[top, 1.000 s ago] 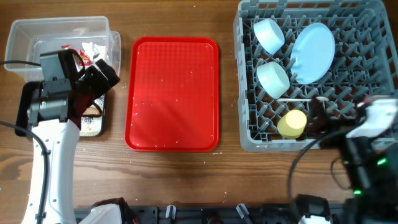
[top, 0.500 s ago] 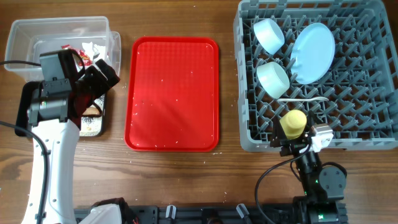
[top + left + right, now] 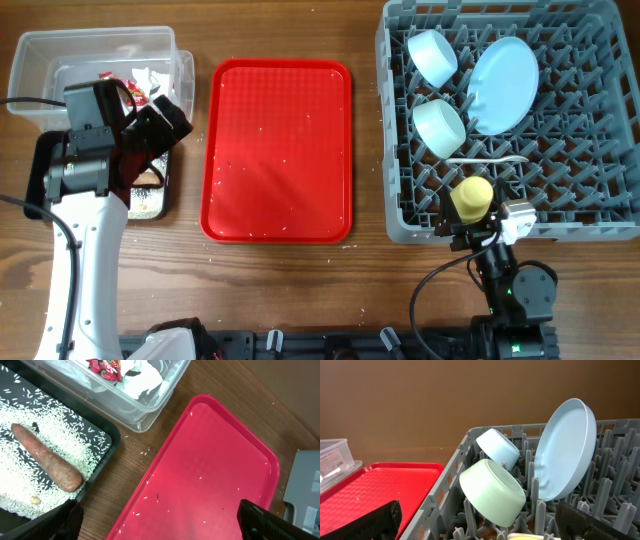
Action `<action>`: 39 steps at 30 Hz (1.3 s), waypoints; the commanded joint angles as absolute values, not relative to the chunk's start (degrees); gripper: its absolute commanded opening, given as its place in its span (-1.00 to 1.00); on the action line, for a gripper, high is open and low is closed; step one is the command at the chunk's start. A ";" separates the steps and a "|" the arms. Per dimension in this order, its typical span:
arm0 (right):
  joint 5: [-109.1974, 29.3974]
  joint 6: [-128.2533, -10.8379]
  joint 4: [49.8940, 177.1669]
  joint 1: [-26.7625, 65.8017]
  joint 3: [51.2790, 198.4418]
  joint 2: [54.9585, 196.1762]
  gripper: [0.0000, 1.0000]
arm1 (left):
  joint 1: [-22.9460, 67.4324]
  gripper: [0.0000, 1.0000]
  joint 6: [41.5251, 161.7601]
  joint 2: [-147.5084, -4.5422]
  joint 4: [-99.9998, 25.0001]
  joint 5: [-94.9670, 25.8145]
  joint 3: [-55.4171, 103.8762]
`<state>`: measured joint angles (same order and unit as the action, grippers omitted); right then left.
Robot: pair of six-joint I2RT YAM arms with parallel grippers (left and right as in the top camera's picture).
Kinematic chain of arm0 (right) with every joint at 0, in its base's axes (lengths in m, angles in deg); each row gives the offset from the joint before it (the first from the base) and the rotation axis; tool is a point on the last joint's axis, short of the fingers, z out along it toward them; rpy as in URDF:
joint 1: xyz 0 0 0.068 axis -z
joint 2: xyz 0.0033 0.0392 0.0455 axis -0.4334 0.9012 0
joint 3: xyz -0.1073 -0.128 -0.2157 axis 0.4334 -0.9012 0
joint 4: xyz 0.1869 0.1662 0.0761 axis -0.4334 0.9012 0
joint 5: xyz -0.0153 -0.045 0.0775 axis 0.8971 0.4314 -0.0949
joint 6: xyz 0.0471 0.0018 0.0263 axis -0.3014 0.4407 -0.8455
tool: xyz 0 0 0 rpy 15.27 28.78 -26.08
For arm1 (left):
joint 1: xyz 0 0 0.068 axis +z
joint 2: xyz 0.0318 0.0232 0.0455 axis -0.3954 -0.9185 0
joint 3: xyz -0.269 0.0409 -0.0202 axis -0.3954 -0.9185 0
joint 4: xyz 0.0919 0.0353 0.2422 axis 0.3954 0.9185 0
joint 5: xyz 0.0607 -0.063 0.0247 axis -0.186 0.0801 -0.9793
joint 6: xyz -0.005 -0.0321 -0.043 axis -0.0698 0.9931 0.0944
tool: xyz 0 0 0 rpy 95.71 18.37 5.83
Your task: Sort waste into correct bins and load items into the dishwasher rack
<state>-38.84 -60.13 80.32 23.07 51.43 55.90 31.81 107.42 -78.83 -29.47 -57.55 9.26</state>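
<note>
The grey dishwasher rack (image 3: 600, 170) holds a light blue bowl (image 3: 432, 55), a light blue plate (image 3: 503, 85), a pale green bowl (image 3: 440, 125), a white spoon (image 3: 487, 160) and a yellow cup (image 3: 470, 197). The clear tub (image 3: 145, 412) holds the red-and-white wrapper (image 3: 105, 367) and white paper. The black tray (image 3: 102, 452) holds rice and the brown food piece (image 3: 47, 462). My left gripper (image 3: 160, 525) is open and empty above the black tray. My right gripper (image 3: 480, 530) is open and empty, low at the rack's front edge, facing the yellow cup.
The flat red tray (image 3: 278, 150) lies between the bins and the rack with a few rice grains on it. Loose grains lie on the wood beside the black tray. The right arm (image 3: 500, 270) is folded in front of the rack.
My right arm came down to the rack's front edge below the yellow cup, then stayed still. The left arm has not moved.
</note>
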 commanded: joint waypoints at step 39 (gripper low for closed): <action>-37.81 -60.72 80.34 22.63 51.28 55.59 0.99 | 27.89 1.00 95.80 -7.67 -71.15 -59.54 -53.41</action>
<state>-38.82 -60.13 80.47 23.07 51.39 55.96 28.51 101.22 -10.07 -70.89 -57.61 -51.22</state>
